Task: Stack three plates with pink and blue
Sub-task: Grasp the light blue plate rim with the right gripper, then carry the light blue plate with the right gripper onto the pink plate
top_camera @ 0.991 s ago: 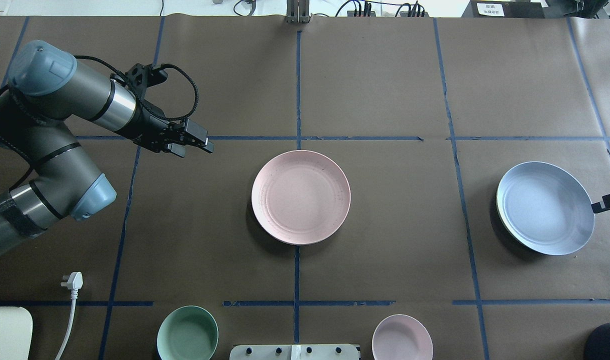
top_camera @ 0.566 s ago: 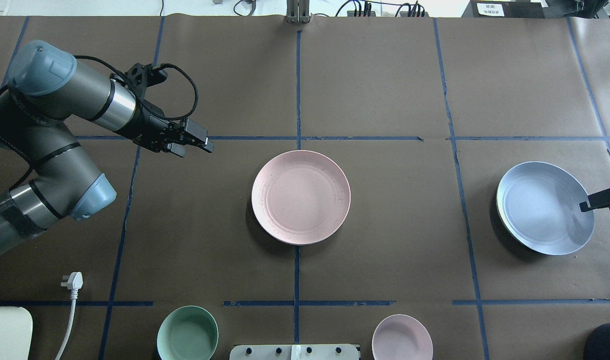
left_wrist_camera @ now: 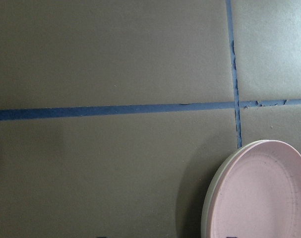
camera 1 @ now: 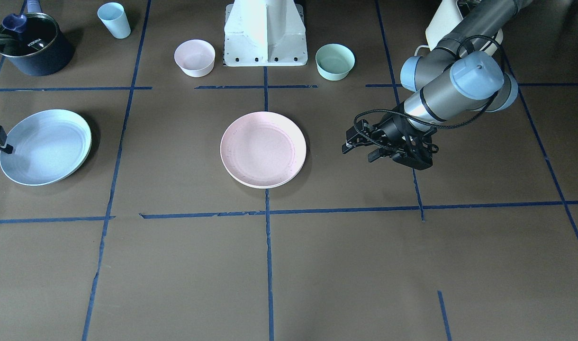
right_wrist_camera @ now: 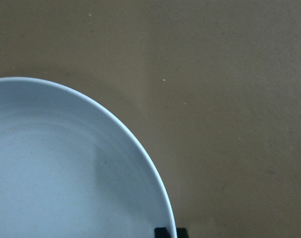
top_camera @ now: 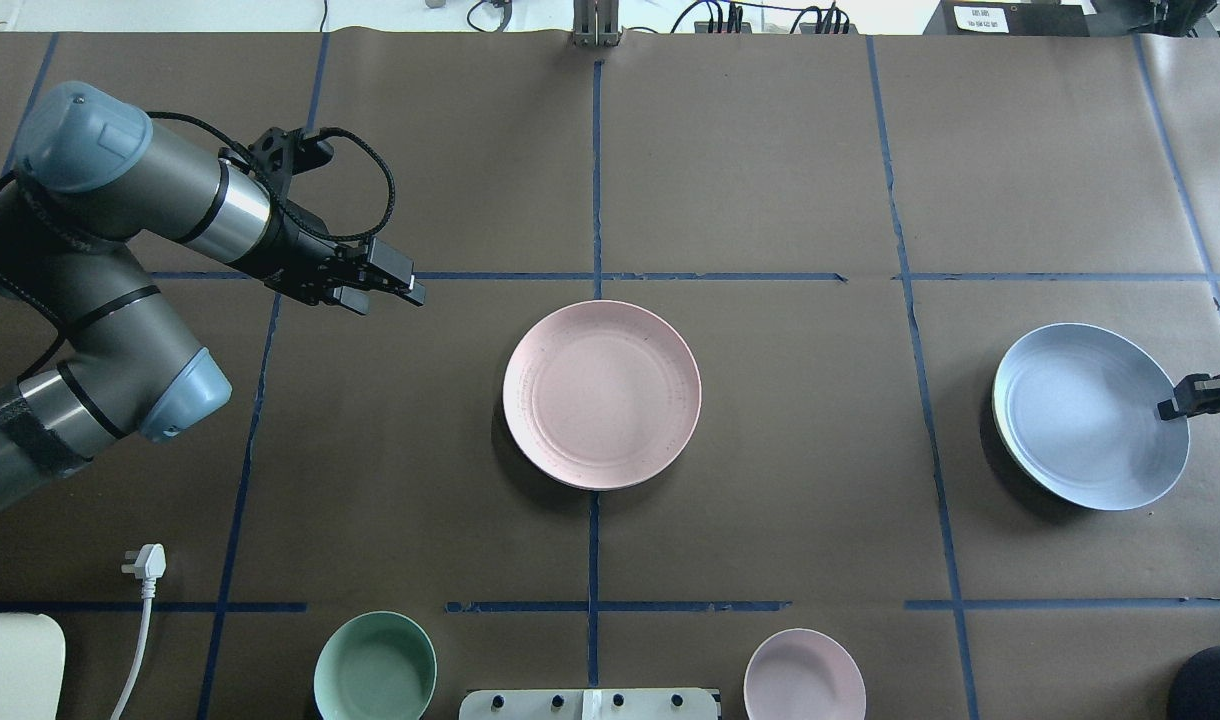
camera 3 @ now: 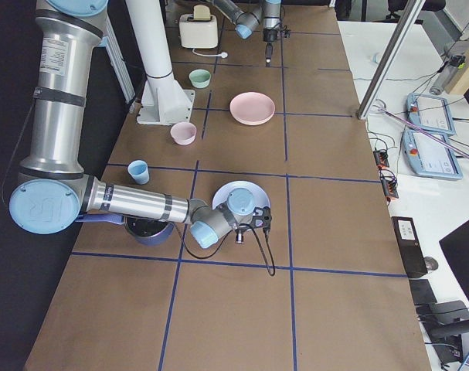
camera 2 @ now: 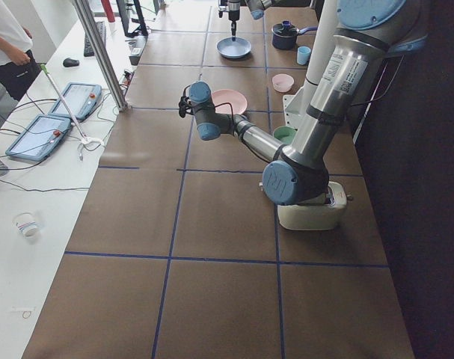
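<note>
The pale pink plate (top_camera: 601,394) lies at the table's middle. The pale blue plate (top_camera: 1085,415) lies at the right. My right gripper (top_camera: 1167,409) is at the blue plate's right rim. In the right wrist view its fingertips (right_wrist_camera: 161,232) straddle the rim of the blue plate (right_wrist_camera: 66,173), close together. My left gripper (top_camera: 395,295) hovers open and empty, to the left of the pink plate.
A mint-green bowl (top_camera: 375,667) and a small pink bowl (top_camera: 804,675) stand at the near edge beside the robot's base (camera 1: 265,33). A pale blue cup (camera 1: 114,20) and a dark pot (camera 1: 32,43) stand near the right corner. A plug and cord (top_camera: 145,563) lie near left.
My right gripper has moved left, from just outside the blue plate's right edge onto its rim. The plates and the left arm have not moved.
</note>
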Controlling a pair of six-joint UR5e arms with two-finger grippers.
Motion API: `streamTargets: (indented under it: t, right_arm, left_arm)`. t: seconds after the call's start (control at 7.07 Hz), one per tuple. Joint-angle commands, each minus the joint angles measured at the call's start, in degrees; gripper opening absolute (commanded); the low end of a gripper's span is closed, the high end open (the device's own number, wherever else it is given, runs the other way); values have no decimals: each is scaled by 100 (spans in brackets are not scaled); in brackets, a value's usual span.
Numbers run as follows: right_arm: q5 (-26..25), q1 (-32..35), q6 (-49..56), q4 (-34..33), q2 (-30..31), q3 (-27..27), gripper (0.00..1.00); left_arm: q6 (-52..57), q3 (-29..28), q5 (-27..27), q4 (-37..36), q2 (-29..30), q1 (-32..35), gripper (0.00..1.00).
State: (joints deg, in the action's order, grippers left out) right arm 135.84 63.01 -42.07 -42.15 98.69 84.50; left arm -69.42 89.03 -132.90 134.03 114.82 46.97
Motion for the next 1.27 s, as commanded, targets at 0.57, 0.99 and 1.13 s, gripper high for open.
streamTargets:
  t: [0.57,0.99,1.13]
  right_arm:
    - [4,-1412,-4007,1200,-2235,356,0]
    - [-1320,-2581,-4960,1043,-3013,480,0]
    - [-1471,-2679,-4960,929,-3048,497,0]
  left_arm:
    - [7,-18,1,0,-3,-4,85]
    - [7,-26,1,0,-3,-4,85]
    - [7,-18,1,9,-3,-4,85]
